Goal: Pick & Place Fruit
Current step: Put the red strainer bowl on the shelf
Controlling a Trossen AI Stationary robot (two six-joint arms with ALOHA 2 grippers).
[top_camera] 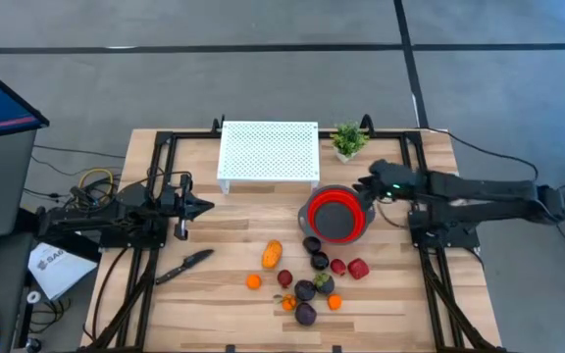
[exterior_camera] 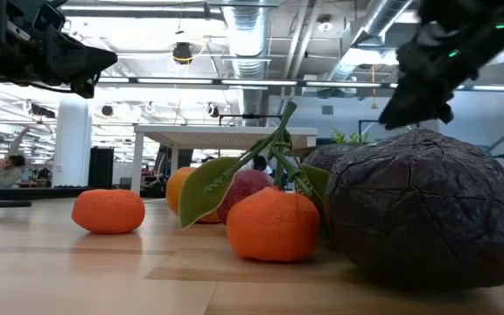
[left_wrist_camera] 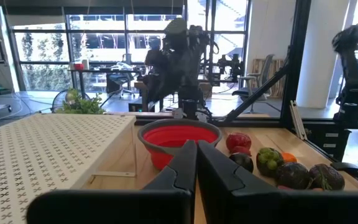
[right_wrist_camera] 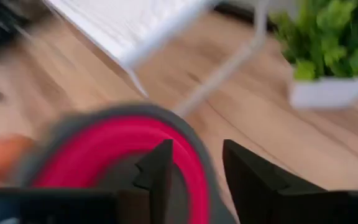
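Observation:
A red bowl (top_camera: pixel 336 216) with a grey rim stands right of the table's middle. Several small fruit lie loose on the wood near it: an orange oval piece (top_camera: pixel 272 254), red pieces (top_camera: pixel 359 268), a green one (top_camera: pixel 324 283) and dark purple ones (top_camera: pixel 305 314). In the low view an orange piece (exterior_camera: pixel 272 225) and a dark purple one (exterior_camera: pixel 423 206) loom close. My right gripper (right_wrist_camera: pixel 197 163) hangs open above the bowl's far right rim (right_wrist_camera: pixel 197 155), nothing between its fingers. My left gripper (top_camera: pixel 204 206) waits shut above the table's left part, pointing level toward the bowl (left_wrist_camera: pixel 179 134).
A white perforated rack (top_camera: pixel 268 152) stands at the far middle, with a small green potted plant (top_camera: pixel 348 140) right of it. A black knife (top_camera: pixel 186 265) lies on the near left. Bare wood stretches between the knife and the fruit.

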